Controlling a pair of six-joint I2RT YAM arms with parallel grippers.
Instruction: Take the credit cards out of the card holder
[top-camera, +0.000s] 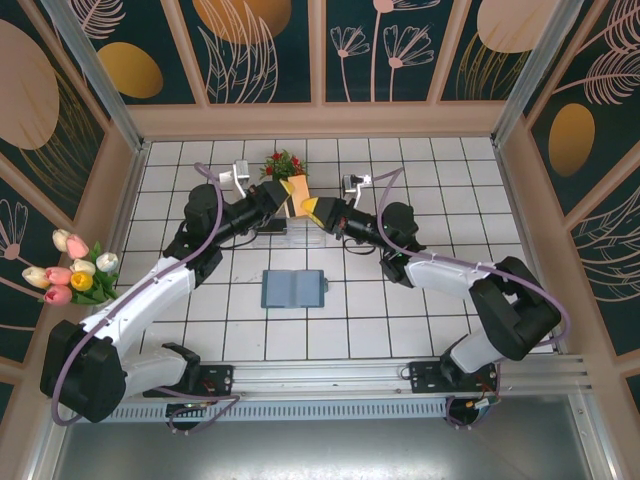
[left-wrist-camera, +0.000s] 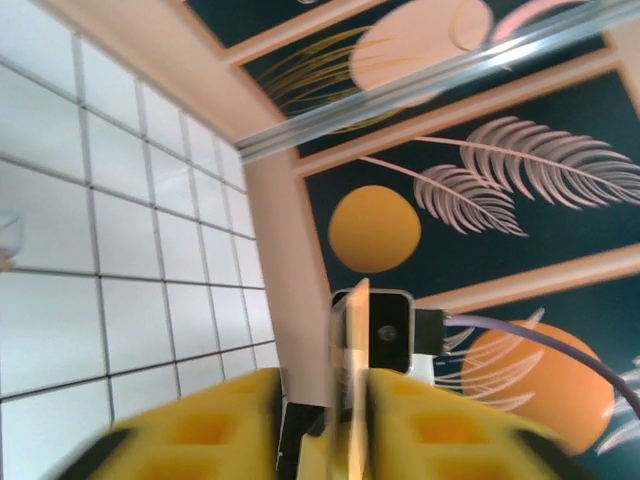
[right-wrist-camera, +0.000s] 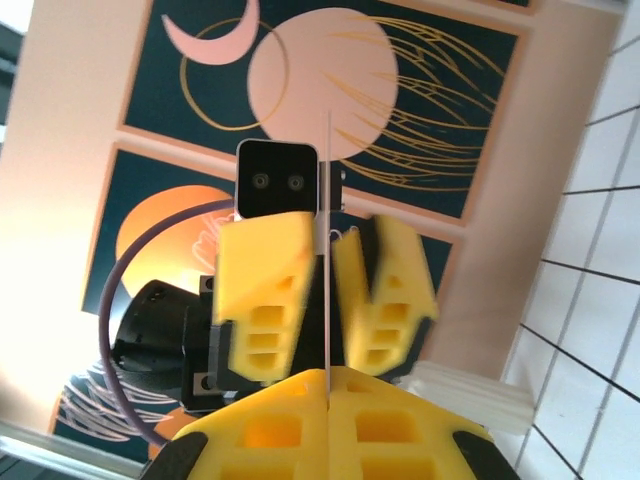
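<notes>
Now, one card (right-wrist-camera: 327, 180) is out of the wallet and up in the air over the back half of the table (top-camera: 450, 170), just in front of the potted flowers (top-camera: 283, 163). The right gripper (right-wrist-camera: 328, 385) has its fingers pressed together on one edge of it, a firm pinch. Facing it, the left gripper (right-wrist-camera: 325, 300) has its fingers standing apart on either side of the same card, not squeezing it as far as I can see. The wallet (top-camera: 293, 288) lies open and flat near the middle of the table, well apart from both grippers. So I'd say at least one card is freed, held but not yet set down. Whether more cards sit in the wallet's slots I can't tell from above; if they do, those are what's left.
</notes>
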